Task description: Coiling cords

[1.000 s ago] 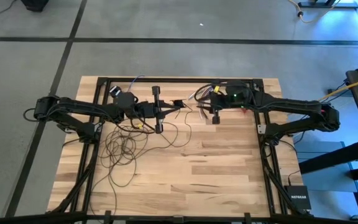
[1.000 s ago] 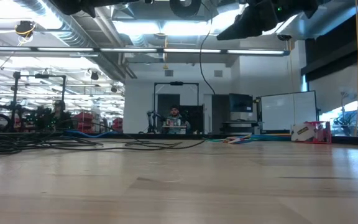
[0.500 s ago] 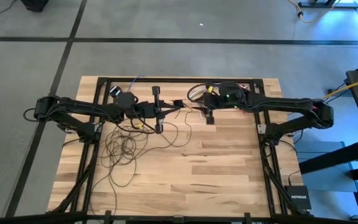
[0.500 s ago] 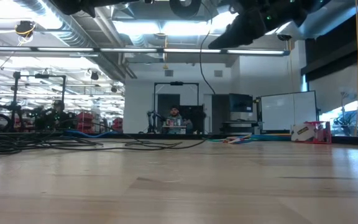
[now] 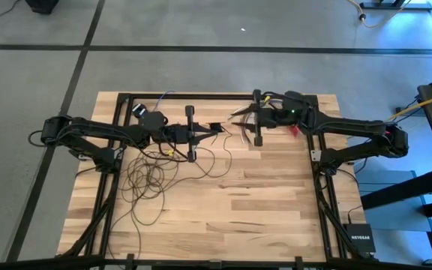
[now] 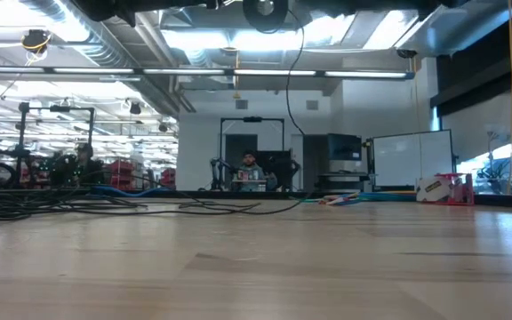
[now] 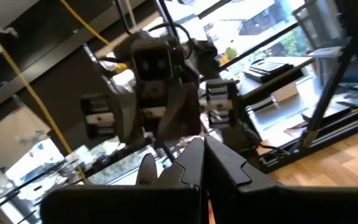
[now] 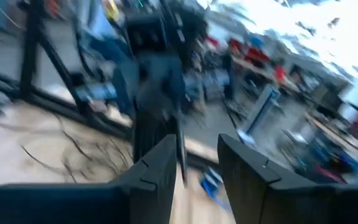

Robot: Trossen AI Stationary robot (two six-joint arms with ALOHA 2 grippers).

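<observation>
The cords [image 5: 150, 178] lie mostly in the left-centre of the high view, a loose scatter of thin dark loops sprawled over the wooden table [image 5: 261, 202] below my left arm, with one strand rising toward the middle of the frame where my two grippers face each other. In the low view that strand hangs down from the top centre, where the small round puck [image 6: 265, 12] shows, and trails off to the far edge of the table. My left gripper [image 5: 214, 128] sits just left of centre in the upper half of the high view; its fingers [image 7: 191, 165] are pressed close together in my left wrist view, and I judge they pinch the cord there, though the wire itself is too thin to make out between them. My right gripper [image 5: 240, 124] is just beside it, fingers [image 8: 160, 163] spread with a clear gap and nothing between them. By my reckoning the coiling has barely begun: the loops are untidy and spread out, and nearly all the gathering is left.
</observation>
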